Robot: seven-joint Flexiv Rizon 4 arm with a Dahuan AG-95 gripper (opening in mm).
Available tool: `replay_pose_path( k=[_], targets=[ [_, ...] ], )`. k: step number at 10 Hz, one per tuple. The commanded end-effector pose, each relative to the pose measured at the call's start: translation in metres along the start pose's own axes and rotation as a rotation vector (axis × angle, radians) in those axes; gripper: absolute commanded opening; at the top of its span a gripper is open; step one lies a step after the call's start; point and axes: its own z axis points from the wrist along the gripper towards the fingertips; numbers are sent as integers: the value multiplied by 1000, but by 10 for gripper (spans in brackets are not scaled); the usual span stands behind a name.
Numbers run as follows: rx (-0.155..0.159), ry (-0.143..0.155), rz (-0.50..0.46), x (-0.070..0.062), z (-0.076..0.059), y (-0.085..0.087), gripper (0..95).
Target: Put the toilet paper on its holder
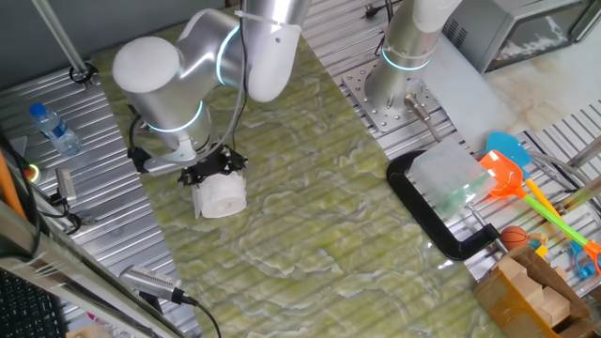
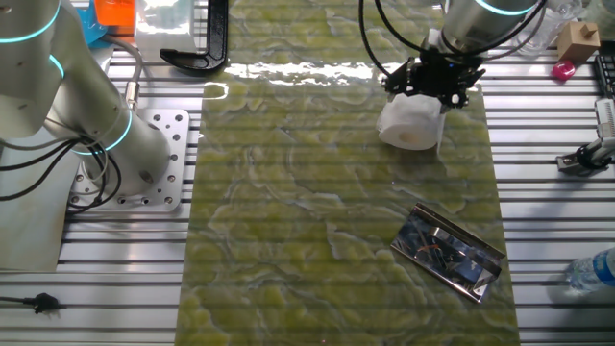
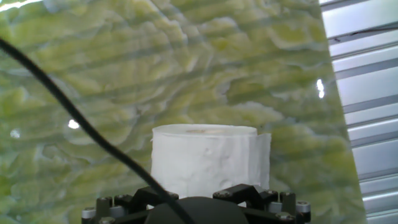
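The toilet paper [image 1: 222,197] is a plump white roll on the left part of the green mat. It also shows in the other fixed view [image 2: 411,125] and fills the lower middle of the hand view [image 3: 208,158]. My gripper [image 1: 212,173] sits right on top of it with its black fingers [image 2: 430,81] on either side, wide open. The holder [image 2: 450,252], a flat shiny dark-grey plate, lies on the mat a short way from the roll, toward the camera. In the first fixed view the arm hides it.
A large black C-shaped frame [image 1: 434,218] lies at the mat's edge by the second arm's base [image 1: 394,94]. A clear water bottle [image 1: 54,129] lies on the metal slats. Toys and a wooden box [image 1: 531,282] stand beyond the frame.
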Motion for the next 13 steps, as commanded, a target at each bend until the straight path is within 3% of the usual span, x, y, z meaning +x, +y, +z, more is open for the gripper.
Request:
replay_pose_path(
  k=[1, 5, 7, 13],
  targets=[
    [13, -1, -1, 1, 3, 1, 950],
    [56, -2, -12, 1, 8, 2, 950],
    [62, -5, -10, 2, 15, 2, 950],
    [79, -16, 69, 4, 15, -1, 950]
  ],
)
